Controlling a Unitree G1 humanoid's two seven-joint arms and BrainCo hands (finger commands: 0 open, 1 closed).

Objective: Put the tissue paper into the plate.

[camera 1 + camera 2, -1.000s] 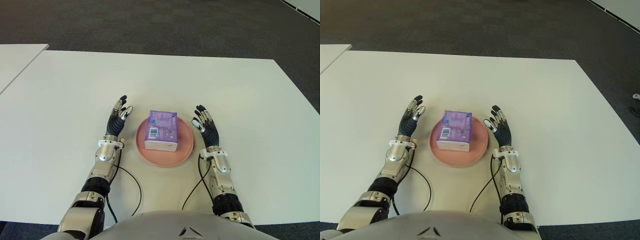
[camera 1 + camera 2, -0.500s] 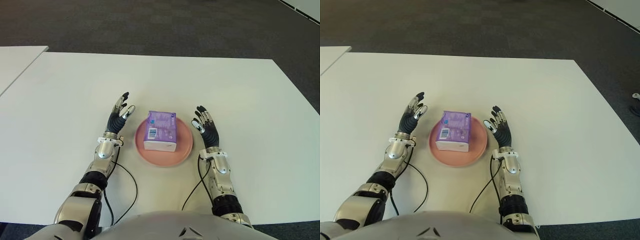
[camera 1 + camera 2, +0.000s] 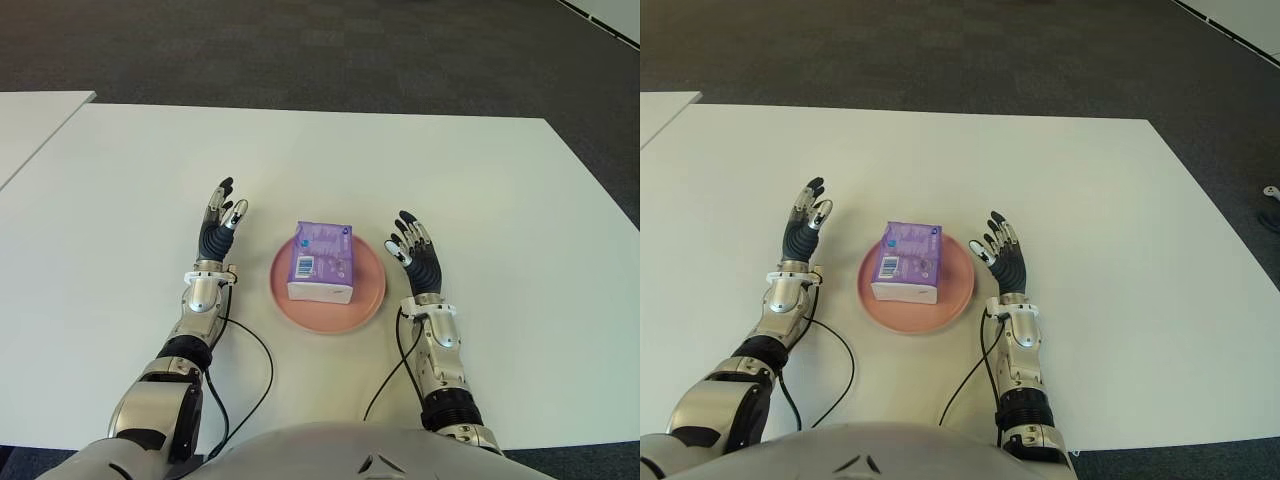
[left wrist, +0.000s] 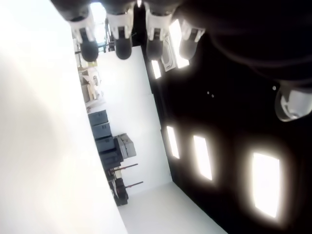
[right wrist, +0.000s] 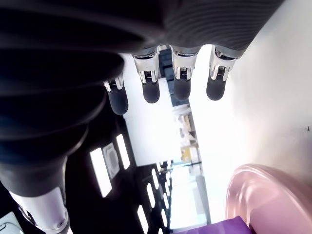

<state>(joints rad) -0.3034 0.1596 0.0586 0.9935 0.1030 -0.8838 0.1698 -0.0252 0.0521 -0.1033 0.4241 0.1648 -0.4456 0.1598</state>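
1. The tissue paper (image 3: pixel 321 262), a purple pack with a white near side and a barcode label on top, lies inside the pink plate (image 3: pixel 368 298), near the plate's middle and slightly toward its far-left part.
2. The plate sits on the white table (image 3: pixel 480 190), between the two hands.
3. The left hand (image 3: pixel 217 232) shows to the left of the plate, well apart from its rim. Its fingers (image 4: pixel 123 46) are stretched out straight and spread, pointing away from the robot, and they hold nothing.
4. The right hand (image 3: pixel 417 262) shows just to the right of the plate, close beside the rim but not touching it. Its fingers (image 5: pixel 150 89) are extended and slightly fanned, with nothing between them; the plate's edge and a corner of the purple pack appear in the right wrist view.
5. Neither hand touches the tissue paper.
6. Black cables (image 3: pixel 262 375) run along the table beside each forearm.
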